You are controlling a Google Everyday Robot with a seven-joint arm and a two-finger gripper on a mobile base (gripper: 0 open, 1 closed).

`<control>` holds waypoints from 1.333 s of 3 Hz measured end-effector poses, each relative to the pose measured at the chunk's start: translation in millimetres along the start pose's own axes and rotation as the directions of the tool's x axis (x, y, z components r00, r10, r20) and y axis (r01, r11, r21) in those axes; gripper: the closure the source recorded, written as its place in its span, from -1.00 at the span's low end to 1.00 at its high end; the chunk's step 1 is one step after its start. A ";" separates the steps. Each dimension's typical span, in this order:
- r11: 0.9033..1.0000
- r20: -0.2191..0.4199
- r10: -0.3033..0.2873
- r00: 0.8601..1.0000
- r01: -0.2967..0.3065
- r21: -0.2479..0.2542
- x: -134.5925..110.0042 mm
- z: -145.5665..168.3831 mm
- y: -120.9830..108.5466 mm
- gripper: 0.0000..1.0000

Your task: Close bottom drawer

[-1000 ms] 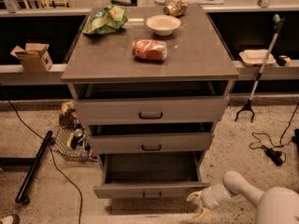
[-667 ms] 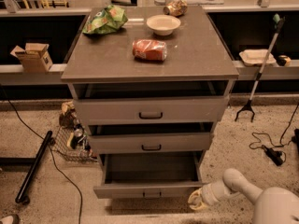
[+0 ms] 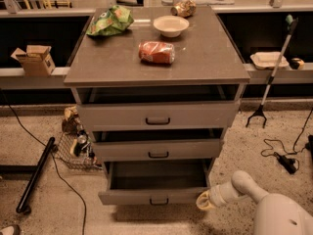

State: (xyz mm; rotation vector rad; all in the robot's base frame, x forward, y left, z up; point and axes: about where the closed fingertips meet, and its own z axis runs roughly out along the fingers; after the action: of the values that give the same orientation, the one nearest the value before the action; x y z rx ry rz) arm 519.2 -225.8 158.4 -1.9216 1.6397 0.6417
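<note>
The bottom drawer [image 3: 156, 196] of the grey cabinet is pulled well out, its grey inside showing and empty. Its low front panel carries a small black loop handle [image 3: 159, 200] at centre. The middle drawer [image 3: 157, 150] and top drawer [image 3: 157, 115] above it stand slightly out. My gripper [image 3: 202, 200] comes in from the lower right on a white arm [image 3: 244, 185]. It sits at the right end of the bottom drawer's front panel, at about the panel's height, touching or nearly touching it.
On the cabinet top [image 3: 205, 58] lie a green bag [image 3: 110, 20], a white bowl [image 3: 170, 25], a red can [image 3: 156, 52] and another can [image 3: 183, 8]. A wire basket [image 3: 73, 151] and a black pole [image 3: 35, 174] are on the floor at left. A grabber stick [image 3: 271, 72] and cables [image 3: 286, 158] are at right.
My gripper has edged toward the cabinet, staying at the right end of the bottom drawer's front. The drawer looks slightly further in than before.
</note>
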 end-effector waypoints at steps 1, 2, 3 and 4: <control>0.998 -0.002 0.023 1.000 -0.023 0.050 4.5 -4.1 -16.8 0.65; 0.995 0.010 0.043 0.999 -0.044 0.090 5.1 -8.9 -33.4 0.02; 0.994 0.020 0.051 0.999 -0.052 0.099 4.8 -10.6 -39.7 -0.44; 0.993 0.028 0.061 0.998 -0.064 0.099 6.4 -10.3 -41.7 -0.90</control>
State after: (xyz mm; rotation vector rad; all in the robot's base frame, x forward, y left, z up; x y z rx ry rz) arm 561.6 -232.3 165.6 -1.7910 1.6898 0.5935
